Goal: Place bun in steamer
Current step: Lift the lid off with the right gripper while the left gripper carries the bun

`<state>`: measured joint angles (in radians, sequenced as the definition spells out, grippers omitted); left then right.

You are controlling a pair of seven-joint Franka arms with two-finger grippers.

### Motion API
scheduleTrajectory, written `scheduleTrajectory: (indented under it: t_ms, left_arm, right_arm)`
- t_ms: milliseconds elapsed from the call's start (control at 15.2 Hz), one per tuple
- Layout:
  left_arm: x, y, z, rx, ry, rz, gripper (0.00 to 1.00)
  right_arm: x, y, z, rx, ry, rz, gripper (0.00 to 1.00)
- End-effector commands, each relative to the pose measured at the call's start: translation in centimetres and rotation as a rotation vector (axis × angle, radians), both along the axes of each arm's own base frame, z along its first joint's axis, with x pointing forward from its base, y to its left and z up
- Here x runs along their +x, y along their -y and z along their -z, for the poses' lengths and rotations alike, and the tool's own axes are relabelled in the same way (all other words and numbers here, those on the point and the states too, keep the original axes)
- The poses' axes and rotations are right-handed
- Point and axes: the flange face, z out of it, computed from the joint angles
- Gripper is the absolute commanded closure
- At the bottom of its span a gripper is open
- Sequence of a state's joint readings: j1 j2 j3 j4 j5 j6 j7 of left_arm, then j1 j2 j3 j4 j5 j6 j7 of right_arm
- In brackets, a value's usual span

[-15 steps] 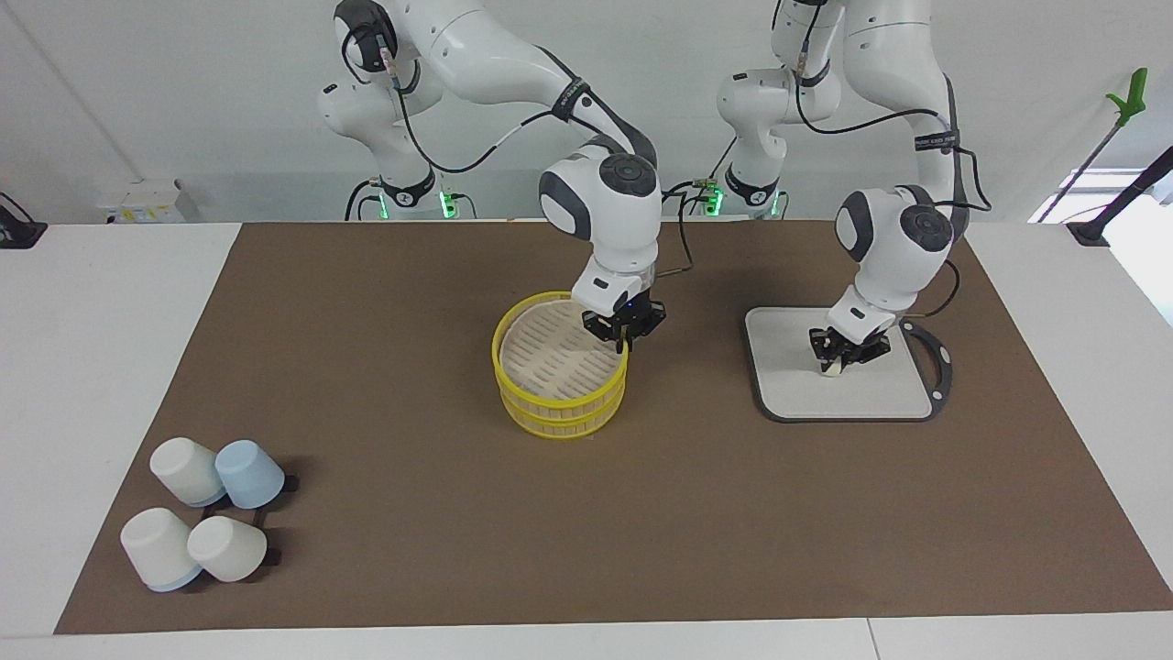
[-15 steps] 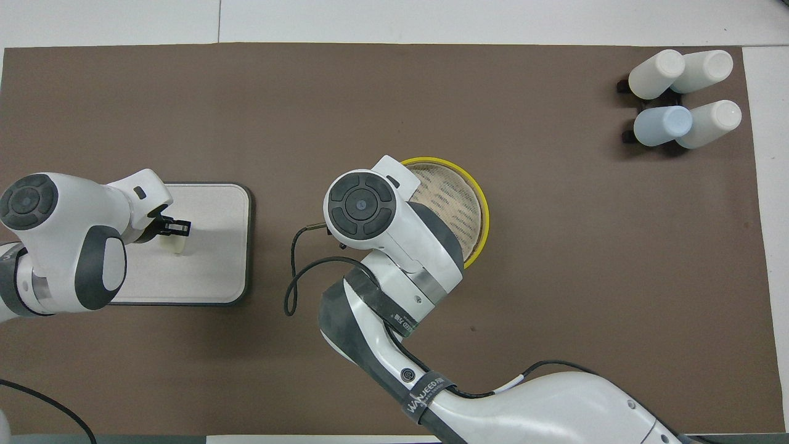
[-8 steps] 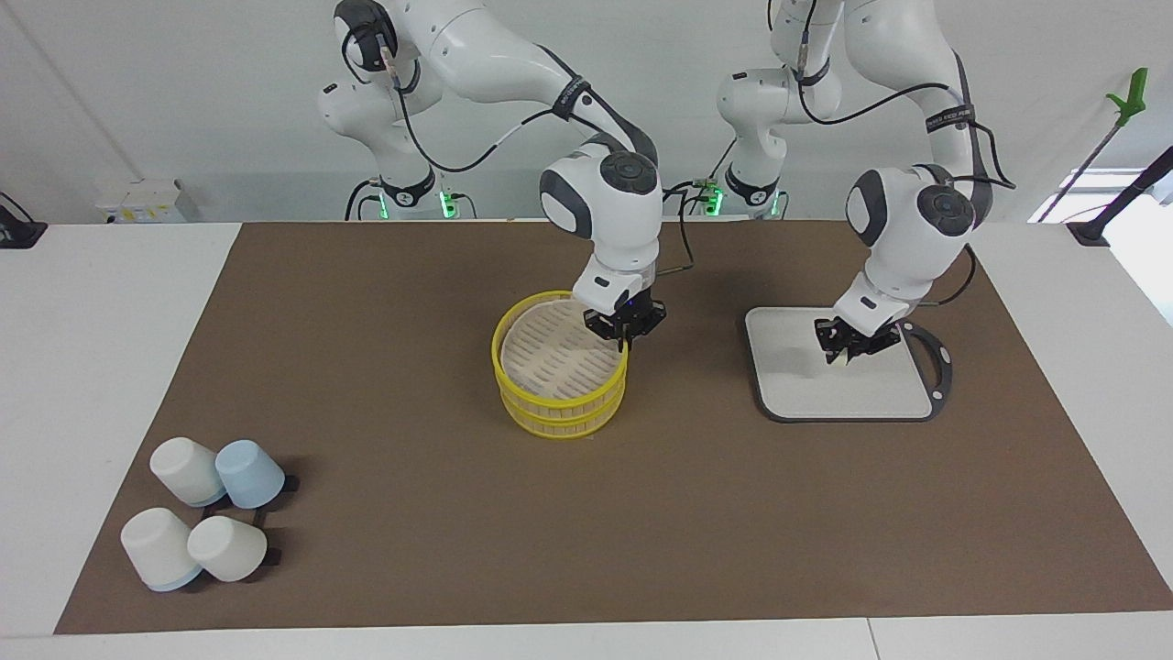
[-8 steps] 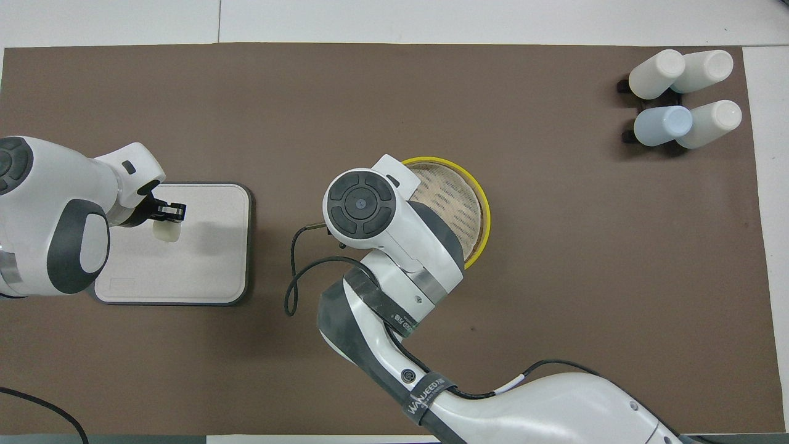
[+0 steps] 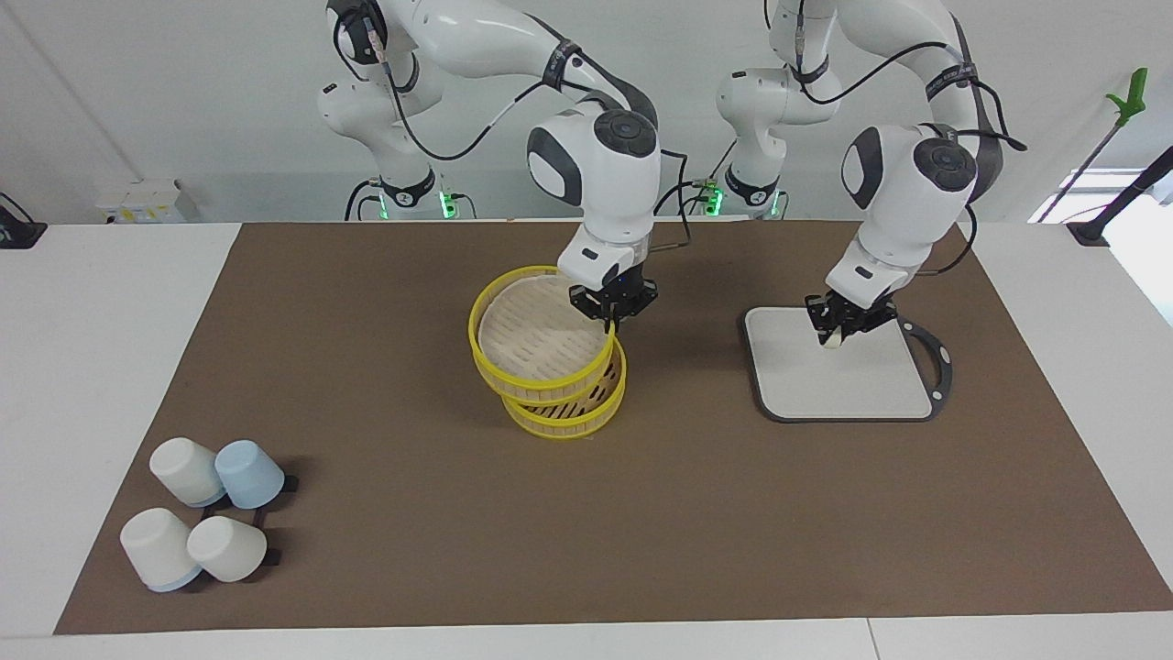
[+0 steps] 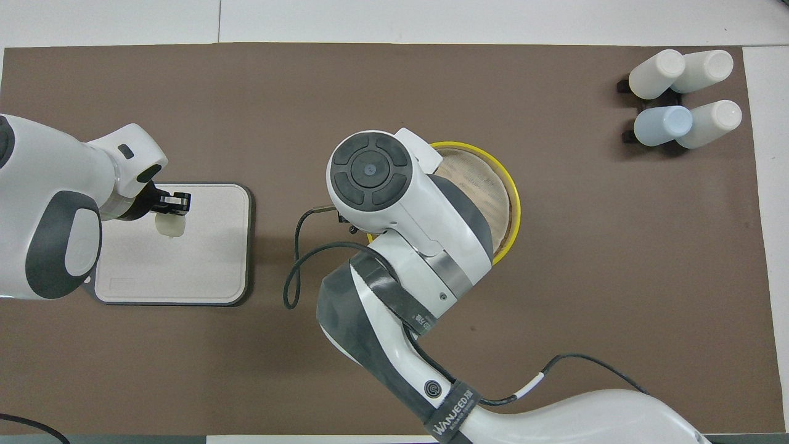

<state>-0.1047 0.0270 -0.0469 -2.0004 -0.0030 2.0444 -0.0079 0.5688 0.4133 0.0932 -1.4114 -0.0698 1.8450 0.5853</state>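
- While reaching in from the robots' edge toward the left arm's end of the worktop, bending down at the wrist and hanging the left gripper (image 5: 838,326) over the grey board (image 5: 848,390).
- Pinching the bun (image 5: 830,341) between closed-in fingers, gripping it by its upper end.
- Holding the bun's long axis roughly upright, leaning only a little, with its free end pointing down at the board and apparently staying clear of the surface.
- Arching over the middle of the worktop from the right arm's end, pointing the right gripper (image 5: 612,308) steeply down.
- Clamping onto the yellow rim of the lid (image 5: 536,337), at the part of the rim toward the left arm's end.
- Holding the lid up off the steamer (image 5: 570,414) and tilting it, the gripped side riding high and the rest overhanging toward the right arm's end.
- Leaving the steamer sitting near the centre of the brown mat (image 5: 385,302), partly under the lid.
- Leaving bare mat between board and steamer, and a wide open strip along the edge farthest from the robots.
- Keeping the cups (image 5: 206,522) well apart from everything, in the corner at the right arm's end farthest from the robots.
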Motion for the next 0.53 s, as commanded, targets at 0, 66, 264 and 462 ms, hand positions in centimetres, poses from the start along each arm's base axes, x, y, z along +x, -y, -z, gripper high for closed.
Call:
scheduleTrajectory:
  t_ms: [0, 66, 264, 462]
  left_arm:
    - [-0.2, 4.3, -1.9, -0.014, -0.009, -0.057, 0.78]
    - [-0.2, 6.0, -2.6, -0.016, -0.005, -0.076, 0.78]
    - [-0.9, 11.6, -3.7, -0.076, 0.005, -0.138, 0.78]
    - [-1.7, 17.4, -5.1, -0.118, 0.020, -0.168, 0.78]
  right_arm:
    - [2.2, 5.7, -2.6, -0.017, -0.009, -0.063, 0.97]
    - [3.4, 8.2, -2.9, -0.018, -0.014, -0.065, 0.97]
    - [5.9, 14.3, -2.1, -0.033, -0.048, -0.113, 0.97]
    - [6.7, 18.6, -1.5, -0.047, -0.089, -0.124, 0.97]
